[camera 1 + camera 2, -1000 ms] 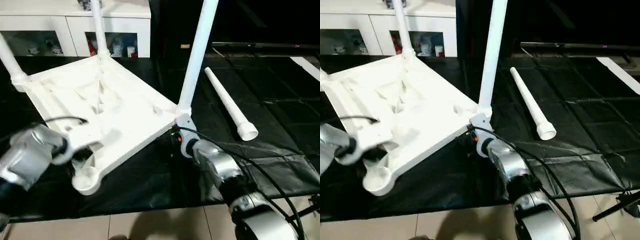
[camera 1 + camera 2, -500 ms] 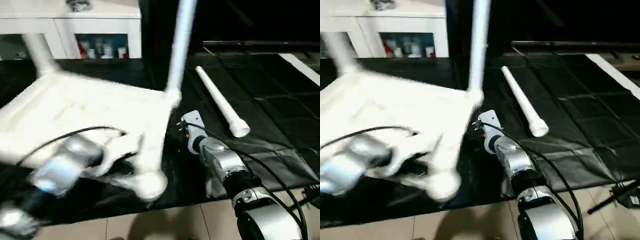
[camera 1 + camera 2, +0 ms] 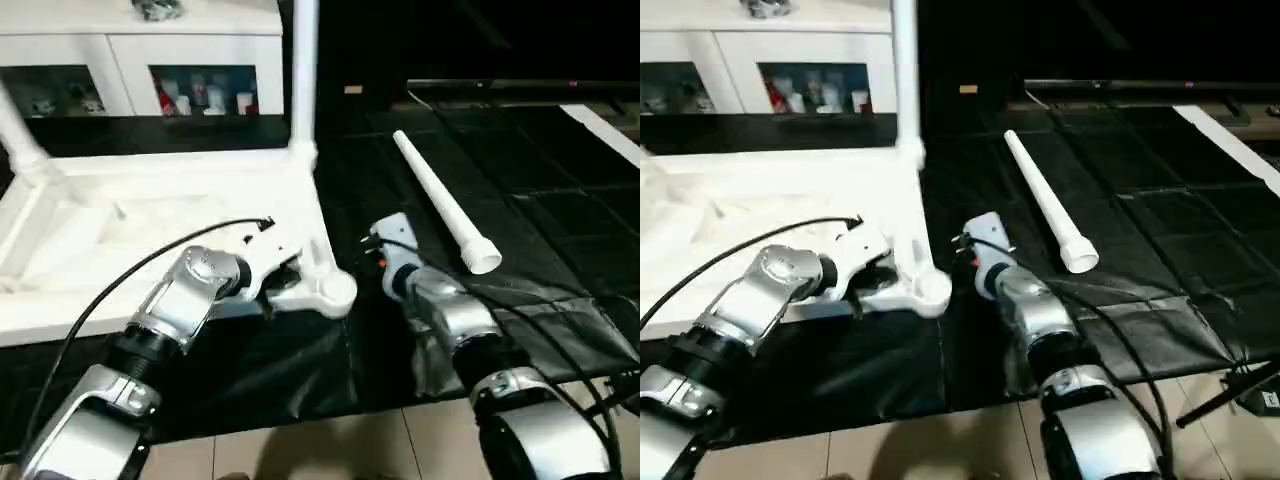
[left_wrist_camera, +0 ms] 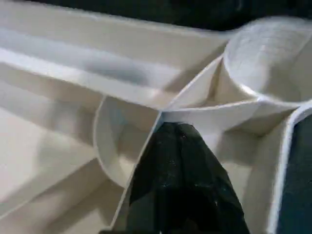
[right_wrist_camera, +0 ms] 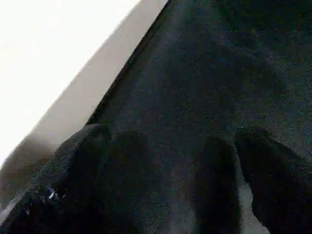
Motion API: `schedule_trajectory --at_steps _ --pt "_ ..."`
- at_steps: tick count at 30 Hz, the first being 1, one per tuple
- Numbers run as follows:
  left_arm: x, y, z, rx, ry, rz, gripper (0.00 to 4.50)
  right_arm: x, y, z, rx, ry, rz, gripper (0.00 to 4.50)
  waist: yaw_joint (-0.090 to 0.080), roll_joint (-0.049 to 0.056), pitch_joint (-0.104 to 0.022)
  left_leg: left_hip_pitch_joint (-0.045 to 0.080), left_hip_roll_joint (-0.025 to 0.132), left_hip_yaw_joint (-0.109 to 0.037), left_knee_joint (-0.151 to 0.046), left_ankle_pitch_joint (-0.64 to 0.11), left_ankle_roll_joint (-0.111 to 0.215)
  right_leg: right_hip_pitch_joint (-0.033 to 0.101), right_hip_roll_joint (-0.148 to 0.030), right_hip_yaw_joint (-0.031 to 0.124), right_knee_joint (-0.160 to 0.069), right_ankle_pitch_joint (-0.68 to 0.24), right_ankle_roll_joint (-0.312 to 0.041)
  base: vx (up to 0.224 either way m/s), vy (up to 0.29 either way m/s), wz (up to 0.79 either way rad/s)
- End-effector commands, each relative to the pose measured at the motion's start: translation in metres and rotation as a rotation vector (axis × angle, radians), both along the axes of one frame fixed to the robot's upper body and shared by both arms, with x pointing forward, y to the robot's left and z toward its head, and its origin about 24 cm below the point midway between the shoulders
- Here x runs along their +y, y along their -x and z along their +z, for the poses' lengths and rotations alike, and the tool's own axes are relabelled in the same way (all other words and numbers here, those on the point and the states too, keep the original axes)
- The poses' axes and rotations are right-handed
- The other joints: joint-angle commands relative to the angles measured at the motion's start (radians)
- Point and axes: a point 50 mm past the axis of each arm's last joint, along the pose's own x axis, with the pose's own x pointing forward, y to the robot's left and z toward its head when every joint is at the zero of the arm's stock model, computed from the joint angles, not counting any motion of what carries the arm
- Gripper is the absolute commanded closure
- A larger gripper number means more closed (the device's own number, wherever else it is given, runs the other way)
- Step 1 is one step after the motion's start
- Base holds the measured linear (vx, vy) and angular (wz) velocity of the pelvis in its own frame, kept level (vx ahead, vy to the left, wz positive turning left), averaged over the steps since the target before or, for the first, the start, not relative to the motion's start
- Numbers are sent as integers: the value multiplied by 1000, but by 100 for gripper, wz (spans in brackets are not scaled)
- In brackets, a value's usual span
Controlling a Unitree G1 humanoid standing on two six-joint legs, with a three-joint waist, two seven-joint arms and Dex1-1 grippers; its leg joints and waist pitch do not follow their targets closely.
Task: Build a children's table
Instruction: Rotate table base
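White plastic top [image 3: 150, 215], upside down on the black mat [image 3: 560, 220], ribbed underside up, lying left of centre. Three legs seated and standing: one [image 3: 303, 70] at the far right corner, another [image 3: 18, 130] at the far left, the third now out of view. Near right corner socket [image 3: 335, 290] empty. Loose leg [image 3: 445, 205] lying on the mat to the right, well apart from the top, flared end nearest.

Probably light and stiff, hollow moulded stuff; smooth and likely a bit slippery on the round legs, not fragile. Thin ribs and the rim give the surest purchase on the top; a loose leg best taken around its thicker half, near the flared end, so it does not tip in the grip.

Left gripper [image 3: 272, 285] at the near right corner, beside the empty socket. Black fingers [image 4: 178, 185] pressed together, tip resting against a rib junction inside the underside; whether any rib is pinched between them, cannot tell. Right gripper [image 3: 385, 240] just right of the top's edge, fingers [image 5: 265, 175] spread wide, nothing between them, only mat below.

Beyond the mat, a white cabinet [image 3: 130, 60] with glass doors at the far left.
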Motion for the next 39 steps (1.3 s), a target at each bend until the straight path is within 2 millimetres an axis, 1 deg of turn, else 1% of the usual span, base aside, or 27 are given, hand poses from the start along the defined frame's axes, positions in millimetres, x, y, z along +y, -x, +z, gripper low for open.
schedule_trajectory --at_steps 1,3,5,8,9,11,12,13,14,15,16,20,21,23,24,25,26,27,28,29,32,33,34,35,36,37,39 --pt "-2 0 24 -65 114 -9 447 -11 -15 27 -68 -20 -40 0 9 11 -86 13 65 -29 -57 -47 54 68 -91 72 -45 -3 -255 0 0 0" --pt "-1 1 27 -70 144 -5 447 -14 -18 31 -77 -20 -54 0 10 8 -83 9 61 -26 -56 -62 62 68 -90 71 -47 -14 -261 0 0 0" --pt "7 5 34 -83 202 38 430 -30 -30 47 -109 -5 -107 0 8 7 -79 11 64 -28 -57 -108 45 69 -95 70 -53 -91 -256 0 0 0" --pt "15 9 40 -106 215 63 418 -45 -38 59 -144 53 -158 0 13 -1 -71 15 60 -25 -59 -149 25 63 -89 69 -68 -200 -216 0 0 0" --pt "21 15 45 -123 224 73 408 -55 -42 68 -168 60 -193 0 13 0 -74 14 64 -28 -59 -146 19 64 -94 69 -61 -203 -215 0 0 0" --pt "25 20 49 -149 226 72 392 -59 -44 74 -169 10 -208 0 14 1 -73 11 60 -27 -58 -139 23 64 -88 69 -61 -189 -208 0 0 0" --pt "27 23 51 -156 230 70 375 -62 -45 76 -170 44 -218 0 15 2 -76 9 62 -28 -57 -122 30 66 -89 69 -55 -156 -216 0 0 0" --pt "30 30 55 -171 231 60 375 -66 -47 81 -181 49 -231 0 19 9 -74 10 59 -28 -57 -118 36 64 -87 68 -56 -143 -219 0 0 0" --pt "32 34 57 -168 237 54 371 -68 -48 84 -179 29 -253 0 16 6 -76 6 61 -29 -56 -115 37 67 -89 68 -52 -131 -225 0 0 0" --pt "33 37 59 -165 241 50 348 -70 -49 85 -177 7 -266 0 19 13 -76 8 60 -29 -56 -115 39 65 -87 67 -52 -120 -233 0 0 0" --pt "34 40 60 -163 242 48 348 -73 -50 86 -173 21 -292 0 20 12 -75 10 59 -28 -56 -121 39 63 -85 67 -51 -115 -238 0 0 0" --pt "39 49 65 -145 226 57 319 -82 -50 85 -149 85 -327 0 25 14 -73 8 60 -30 -57 -151 19 64 -87 67 -51 -147 -238 0 0 0" --pt "41 51 66 -136 220 62 310 -85 -50 86 -141 79 -346 0 28 16 -70 13 58 -27 -56 -168 15 58 -83 67 -55 -162 -232 0 0 0" --pt "47 62 71 -121 219 81 292 -94 -49 84 -99 71 -405 0 32 18 -60 11 58 -29 -60 -202 2 56 -81 68 -58 -192 -221 0 0 0" --pt "49 68 74 -116 220 92 285 -98 -48 83 -88 92 -420 0 32 18 -49 9 55 -29 -63 -222 -1 52 -79 68 -63 -219 -209 0 0 0" --pt "50 71 75 -113 221 96 285 -100 -47 82 -84 106 -426 0 32 21 -46 10 56 -30 -63 -240 -6 49 -80 68 -63 -234 -208 0 0 0" --pt "51 73 76 -111 221 99 276 -102 -47 81 -81 115 -431 0 29 17 -47 10 55 -31 -64 -247 -4 52 -79 67 -65 -248 -204 0 0 0" --pt "53 79 77 -105 221 114 267 -104 -46 81 -79 129 -437 0 30 18 -33 10 53 -31 -65 -270 -1 46 -79 68 -72 -299 -185 0 0 0" --pt "53 81 77 -104 221 118 267 -105 -46 81 -78 129 -437 0 29 17 -33 9 53 -32 -65 -269 1 47 -80 68 -72 -306 -181 0 0 0" --pt "55 87 78 -98 222 128 258 -106 -46 80 -76 128 -438 0 28 16 -23 6 52 -32 -67 -273 3 43 -79 69 -74 -315 -177 0 0 0" --pt "59 98 76 -75 211 146 242 -111 -44 78 -65 156 -443 0 25 13 -11 4 50 -33 -67 -253 21 41 -77 70 -73 -319 -169 0 0 0" --pt "60 101 76 -72 204 151 217 -112 -44 77 -62 168 -445 0 25 14 -9 1 50 -32 -65 -214 35 40 -74 70 -69 -272 -181 0 0 0" --pt "60 103 76 -70 197 155 217 -113 -43 77 -58 176 -448 0 24 12 2 -2 49 -31 -67 -210 41 35 -73 71 -71 -267 -184 0 0 0" --pt "61 106 76 -69 189 158 204 -115 -43 76 -52 180 -452 0 24 13 2 -3 50 -32 -67 -204 44 37 -73 71 -69 -260 -188 0 0 0" --pt "61 112 76 -56 182 164 204 -119 -41 74 -40 190 -465 0 21 10 16 -5 51 -32 -70 -195 52 34 -73 73 -68 -243 -192 0 0 0" --pt "62 117 76 -47 176 169 198 -122 -40 74 -31 182 -482 0 21 10 11 -7 50 -32 -65 -158 59 38 -74 74 -60 -197 -206 0 0 0" --pt "64 121 77 -38 167 182 165 -123 -40 74 -22 166 -492 0 21 10 19 -14 48 -28 -59 -71 107 35 -67 74 -46 -71 -246 0 0 0"
